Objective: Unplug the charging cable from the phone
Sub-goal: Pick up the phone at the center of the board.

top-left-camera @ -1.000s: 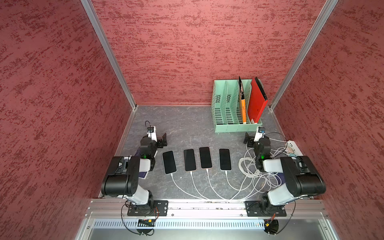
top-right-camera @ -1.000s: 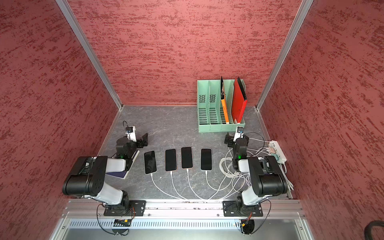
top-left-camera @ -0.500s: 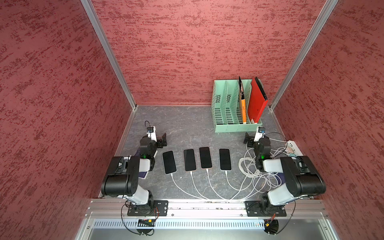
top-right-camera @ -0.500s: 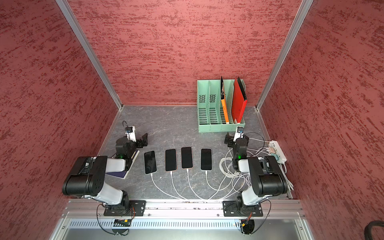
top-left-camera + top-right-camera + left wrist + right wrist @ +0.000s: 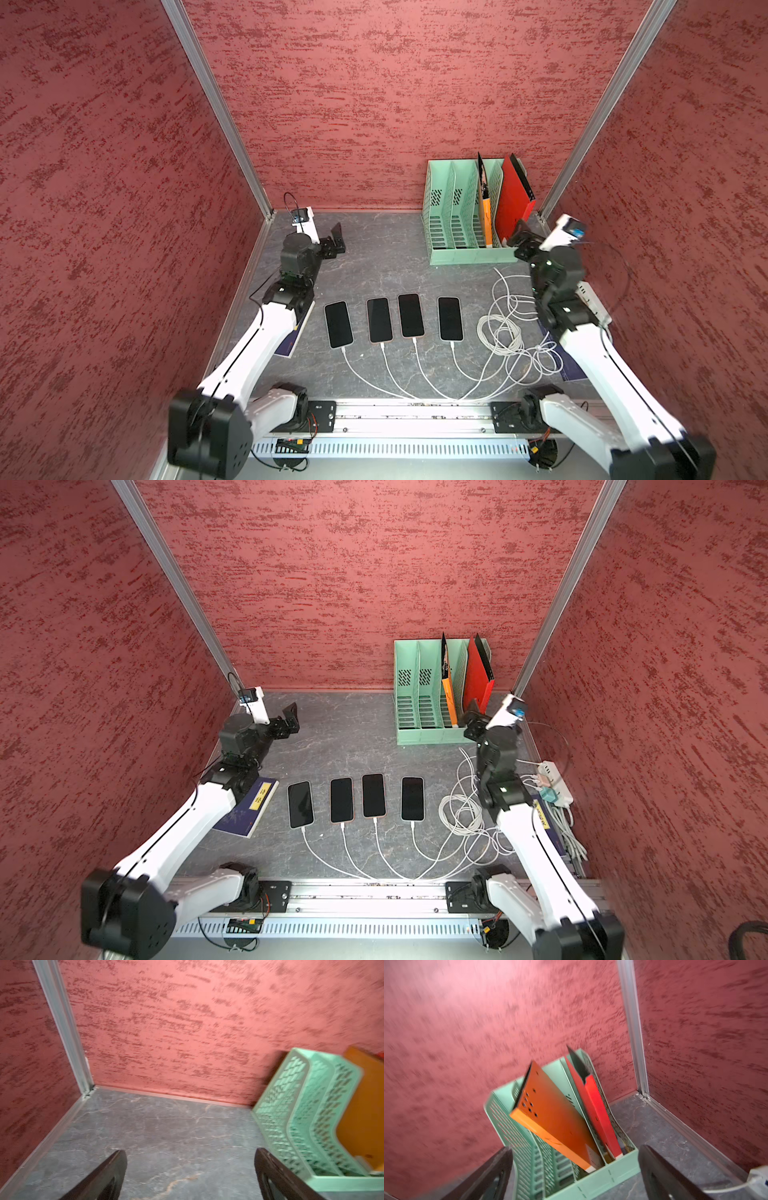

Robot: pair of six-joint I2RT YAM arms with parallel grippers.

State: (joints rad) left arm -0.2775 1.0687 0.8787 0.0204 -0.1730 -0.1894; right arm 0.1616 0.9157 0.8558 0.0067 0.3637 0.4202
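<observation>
Four thin white charging cables (image 5: pixel 414 347) fan out from the near edge. Each is seated in the near end of one of the flat black phones (image 5: pixel 411 316), which lie side by side in the middle with their plugs facing the arms, likely for a straight pull. The slack lies coiled at right, toward the white power strip (image 5: pixel 555 781). Farther off, the left gripper (image 5: pixel 336 241) and right gripper (image 5: pixel 519 239) hover spread wide and empty, well apart from the phones. The right one is just beside the mint-green slotted file rack (image 5: pixel 457 216) at the far wall.

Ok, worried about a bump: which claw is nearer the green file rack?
Right. The right claw hovers beside the green file rack, at its front corner; the left claw is far off on the opposite side.
</observation>
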